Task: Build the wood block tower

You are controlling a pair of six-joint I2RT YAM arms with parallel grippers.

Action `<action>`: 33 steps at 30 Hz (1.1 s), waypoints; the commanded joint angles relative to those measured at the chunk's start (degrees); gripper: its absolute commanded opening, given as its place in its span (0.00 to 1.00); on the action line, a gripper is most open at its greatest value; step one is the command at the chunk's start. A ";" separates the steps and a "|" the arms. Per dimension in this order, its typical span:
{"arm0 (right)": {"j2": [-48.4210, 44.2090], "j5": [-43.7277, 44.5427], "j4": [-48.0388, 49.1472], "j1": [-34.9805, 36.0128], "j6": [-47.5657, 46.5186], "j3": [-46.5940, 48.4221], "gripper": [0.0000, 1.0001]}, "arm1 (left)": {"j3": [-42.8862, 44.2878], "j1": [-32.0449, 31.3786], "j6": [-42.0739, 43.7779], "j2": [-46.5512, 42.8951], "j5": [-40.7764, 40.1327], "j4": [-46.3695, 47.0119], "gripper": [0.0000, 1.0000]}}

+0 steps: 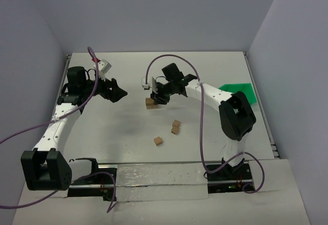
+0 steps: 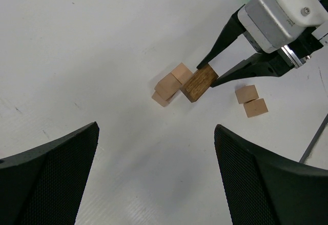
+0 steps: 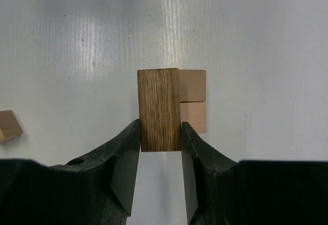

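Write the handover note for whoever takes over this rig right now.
Left gripper: open, empty, off to the side of the blocks.
Right gripper: shut on a dark brown wooden block, right beside the cluster of light wooden cubes.
Loose: pair of light cubes lying together, single light cube apart from them.
Done: tower barely begun; I cannot tell whether the cluster is stacked.
Left: place the dark block, then add the loose cubes.
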 commanded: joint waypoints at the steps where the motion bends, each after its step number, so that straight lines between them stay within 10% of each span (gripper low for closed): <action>1: 1.01 -1.50 3.74 -0.74 0.50 3.05 0.05 | 2.93 -0.56 -0.89 0.65 0.02 2.55 0.99; 33: 4.97 -2.65 4.58 -2.19 0.09 5.55 0.10 | 4.34 -3.60 -0.59 3.25 -1.17 1.82 0.99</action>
